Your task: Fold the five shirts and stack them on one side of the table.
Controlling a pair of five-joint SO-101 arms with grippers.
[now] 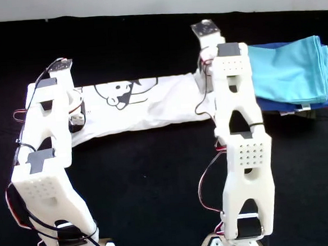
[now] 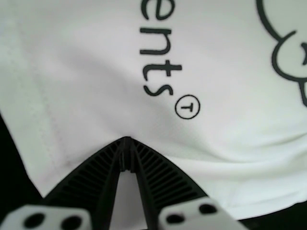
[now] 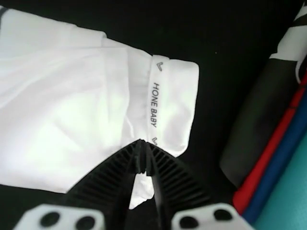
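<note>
Left gripper (image 2: 125,146) pinched shut on left end of white shirt (image 1: 151,107). Shirt lies as a long strip across the table (image 1: 151,174), bare black surface in front of it. Right gripper (image 3: 142,148) clamped on collar end. Folded stack (image 1: 292,69), teal on top, at right table edge, just beside.

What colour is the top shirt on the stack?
Turquoise; the top shirt shows best in the high view.

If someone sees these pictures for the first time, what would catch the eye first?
A white cloth shirt with a black cartoon print lies stretched across the black table, with the left gripper and the right gripper each shut on one end. At the table's right side sits a stack of folded shirts, turquoise on top.
</note>
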